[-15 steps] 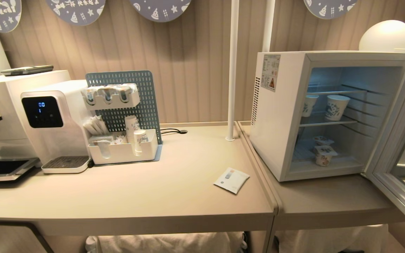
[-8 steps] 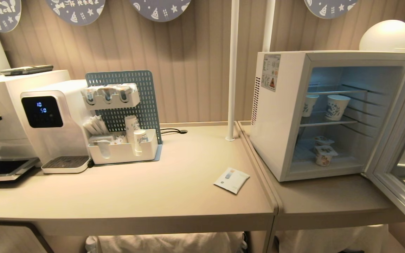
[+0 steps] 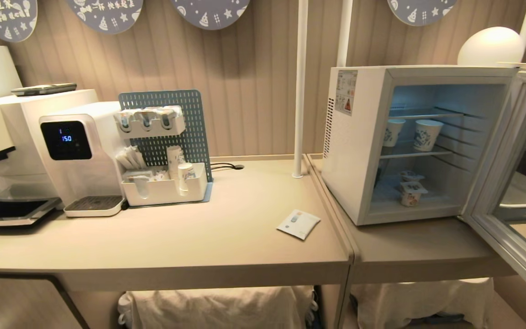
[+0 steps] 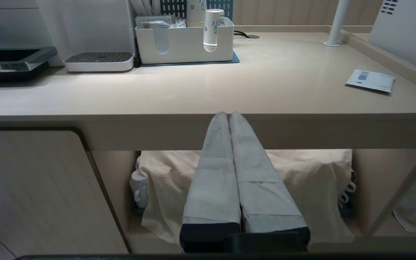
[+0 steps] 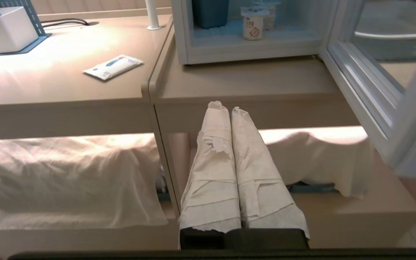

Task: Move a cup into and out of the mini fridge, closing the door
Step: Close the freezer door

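Observation:
The white mini fridge [image 3: 359, 151] stands on the right-hand counter with its door [image 3: 496, 151] swung wide open to the right. Two patterned paper cups [image 3: 391, 132] [image 3: 426, 135] sit on its middle wire shelf, with yogurt pots [image 3: 410, 194] on the floor below. Neither gripper shows in the head view. My left gripper [image 4: 228, 115] is shut and empty, low in front of the table's edge. My right gripper [image 5: 226, 108] is also shut and empty, just below the counter edge in front of the fridge [image 5: 229, 54] and left of the open door [image 5: 374, 101].
A white water dispenser [image 3: 76, 155] and an organizer [image 3: 167, 189] with stacked cups [image 3: 184, 176] stand at the table's back left. A sachet [image 3: 298, 224] lies near the table's right edge. White poles [image 3: 298, 91] rise by the fridge. Cloth-covered things [image 3: 217, 306] sit under the table.
The whole head picture has shifted a little and shows more of the space under the table, so the camera moved. The dispenser's display reads differently. Nothing on the table or in the fridge moved.

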